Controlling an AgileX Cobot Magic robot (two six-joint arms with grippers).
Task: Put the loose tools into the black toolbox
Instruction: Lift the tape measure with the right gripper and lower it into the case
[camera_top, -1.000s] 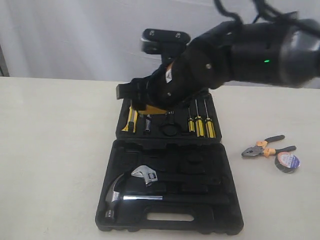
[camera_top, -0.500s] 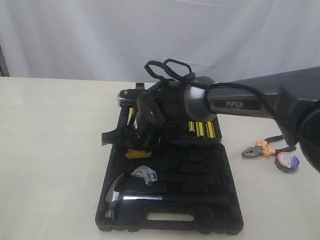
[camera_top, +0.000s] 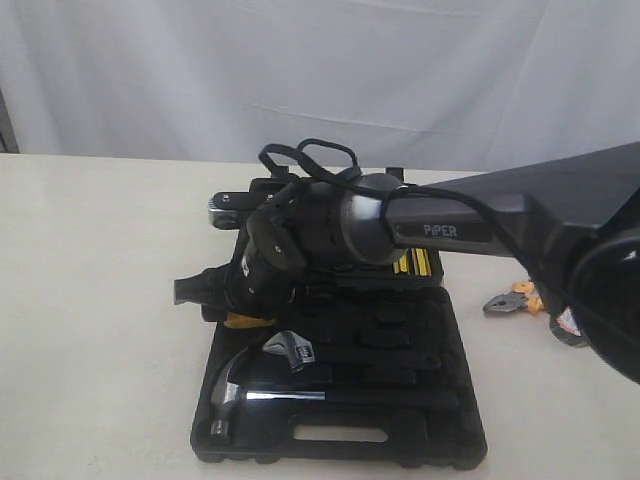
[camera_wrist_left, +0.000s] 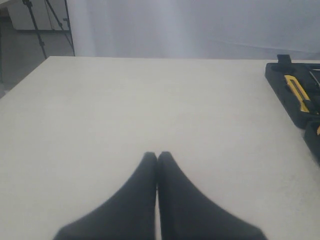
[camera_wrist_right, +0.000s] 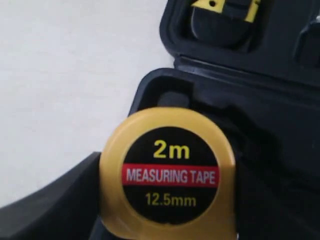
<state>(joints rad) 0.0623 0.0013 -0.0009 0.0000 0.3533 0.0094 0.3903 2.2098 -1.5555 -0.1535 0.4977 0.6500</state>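
While the tape measure is being carried to its slot, stock stands as follows, from the table's (camera_top: 90, 300) left edge to its right.

1. Left gripper (camera_wrist_left: 157, 156): fingers pressed together, nothing between them, over bare table towards the left edge. Idle.
2. Right gripper (camera_top: 222, 298): reaches across the middle and is clamped on the tape measure (camera_wrist_right: 170, 172) (yellow, label reading "2m"). It hangs over the far-left corner of the toolbox's (camera_top: 440, 440) near half, close to the hinge line.
3. Utility knife (camera_wrist_left: 296, 92): lying in the toolbox's far half, at its left end.
4. Hammer (camera_top: 232, 385) and wrench (camera_top: 292, 350): seated in the near half.
5. Screwdrivers (camera_top: 418, 263): in the far half, only partly seen.
6. Pliers (camera_top: 505, 300) and tape roll (camera_top: 564, 324): loose on the table towards the right edge.

Step in hand, as judged: stowing the tape measure. The next move calls for lining it up over a matching recess, lowering it flat, then releasing. Pliers and tape roll remain to be done.

Not made out: which recess lies under the tape measure. The arm covers most of the far half, the pliers' handles and nearly all of the tape roll. The wrist view shows both fingers of the right gripper.
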